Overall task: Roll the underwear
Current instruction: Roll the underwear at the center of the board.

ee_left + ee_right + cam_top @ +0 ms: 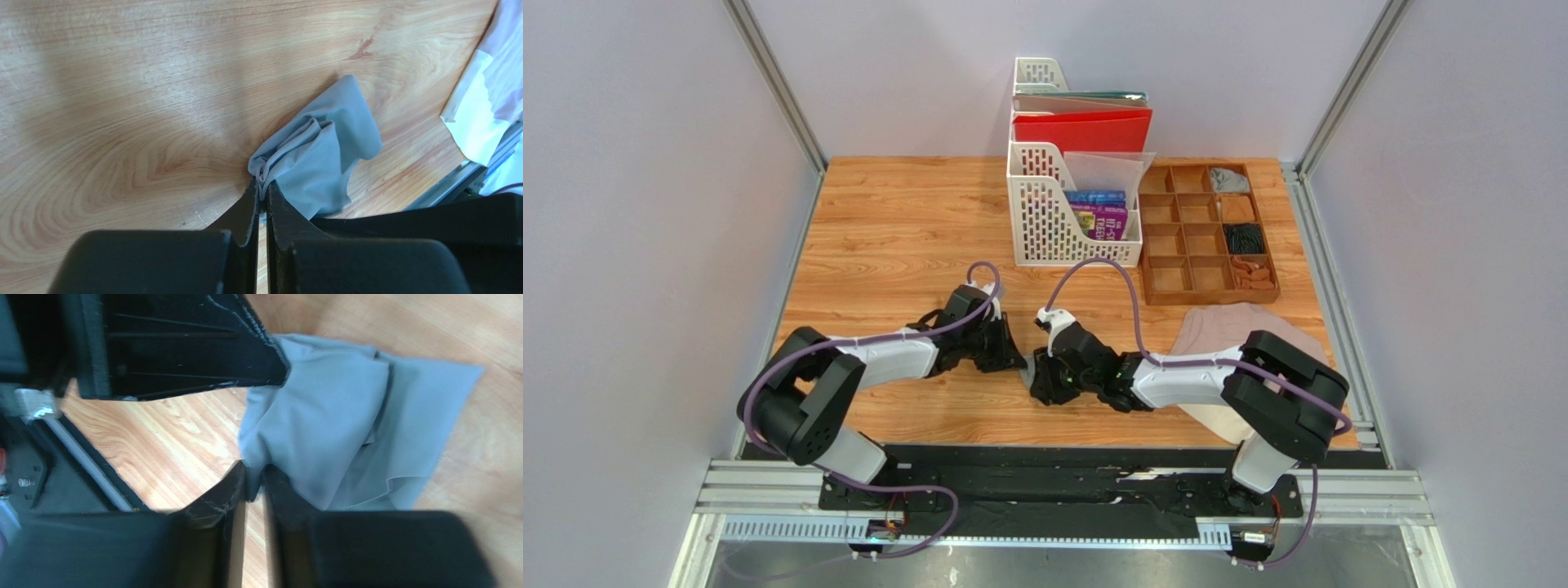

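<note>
Left wrist | left gripper (261,185) jaws pinch grey underwear (328,150) | on table (123,92)

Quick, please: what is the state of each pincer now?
Left pincer: closed, pinching the grey underwear.
Right pincer: slightly parted at that underwear's edge; hold cannot be told.

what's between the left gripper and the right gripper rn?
The grey underwear. Right wrist view shows it lying on the table between the right gripper and the left gripper, which pinches its bunched edge.
</note>
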Motion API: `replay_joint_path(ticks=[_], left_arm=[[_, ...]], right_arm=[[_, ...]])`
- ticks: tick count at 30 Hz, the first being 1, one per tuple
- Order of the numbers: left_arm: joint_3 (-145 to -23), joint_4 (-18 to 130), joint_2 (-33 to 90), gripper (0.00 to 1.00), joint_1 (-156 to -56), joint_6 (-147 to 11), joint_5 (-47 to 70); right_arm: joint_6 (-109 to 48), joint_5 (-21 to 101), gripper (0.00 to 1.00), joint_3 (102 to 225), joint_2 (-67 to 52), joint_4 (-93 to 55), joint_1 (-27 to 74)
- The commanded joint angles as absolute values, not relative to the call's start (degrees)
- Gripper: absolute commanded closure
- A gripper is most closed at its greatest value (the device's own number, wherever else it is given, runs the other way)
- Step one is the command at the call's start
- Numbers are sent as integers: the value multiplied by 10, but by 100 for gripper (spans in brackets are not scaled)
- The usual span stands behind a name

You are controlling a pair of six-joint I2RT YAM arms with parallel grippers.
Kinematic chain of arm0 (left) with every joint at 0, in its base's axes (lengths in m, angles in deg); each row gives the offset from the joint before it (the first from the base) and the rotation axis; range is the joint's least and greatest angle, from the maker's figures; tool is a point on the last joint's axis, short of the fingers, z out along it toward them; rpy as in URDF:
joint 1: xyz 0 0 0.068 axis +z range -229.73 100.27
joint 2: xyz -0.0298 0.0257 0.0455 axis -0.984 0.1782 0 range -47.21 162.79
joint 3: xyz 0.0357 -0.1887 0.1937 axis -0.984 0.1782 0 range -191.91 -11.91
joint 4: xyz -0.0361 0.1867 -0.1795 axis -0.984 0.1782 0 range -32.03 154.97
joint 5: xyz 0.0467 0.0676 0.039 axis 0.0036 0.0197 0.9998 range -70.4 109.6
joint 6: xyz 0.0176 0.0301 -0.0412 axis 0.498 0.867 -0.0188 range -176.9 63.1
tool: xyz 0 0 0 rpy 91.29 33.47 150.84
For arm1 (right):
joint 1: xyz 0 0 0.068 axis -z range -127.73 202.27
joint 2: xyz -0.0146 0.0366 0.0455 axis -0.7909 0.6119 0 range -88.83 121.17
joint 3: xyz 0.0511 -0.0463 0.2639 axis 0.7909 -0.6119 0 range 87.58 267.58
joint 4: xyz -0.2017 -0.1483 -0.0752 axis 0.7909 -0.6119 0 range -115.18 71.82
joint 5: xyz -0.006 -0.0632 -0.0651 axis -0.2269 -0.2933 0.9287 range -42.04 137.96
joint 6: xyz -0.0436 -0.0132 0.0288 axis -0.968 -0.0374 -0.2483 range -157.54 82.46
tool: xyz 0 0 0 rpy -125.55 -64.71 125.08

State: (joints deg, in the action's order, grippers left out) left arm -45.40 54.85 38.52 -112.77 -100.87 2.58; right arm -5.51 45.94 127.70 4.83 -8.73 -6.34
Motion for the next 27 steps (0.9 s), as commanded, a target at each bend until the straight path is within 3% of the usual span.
replay_joint_path(ticks=[1, 5, 10, 11, 16, 27], left_arm=[[-462, 538, 400, 100, -1131, -994, 43], [-467, 557, 384, 100, -1131, -980, 56], [-479, 572, 380, 100, -1131, -965, 52], [-482, 575, 380, 100, -1131, -961, 52], [-485, 577, 379, 100, -1131, -959, 50], [-493, 601, 367, 100, -1132, -954, 53]], right_arm=[[-62, 450, 59, 1287, 33, -116, -56], [-81, 460, 42, 1288, -47, -162, -33], [-106, 457, 33, 1287, -92, -213, 20], [-111, 450, 26, 1285, -95, -214, 42], [-116, 409, 26, 1286, -66, -201, 99], [-46, 328, 26, 1263, 7, -83, 103]])
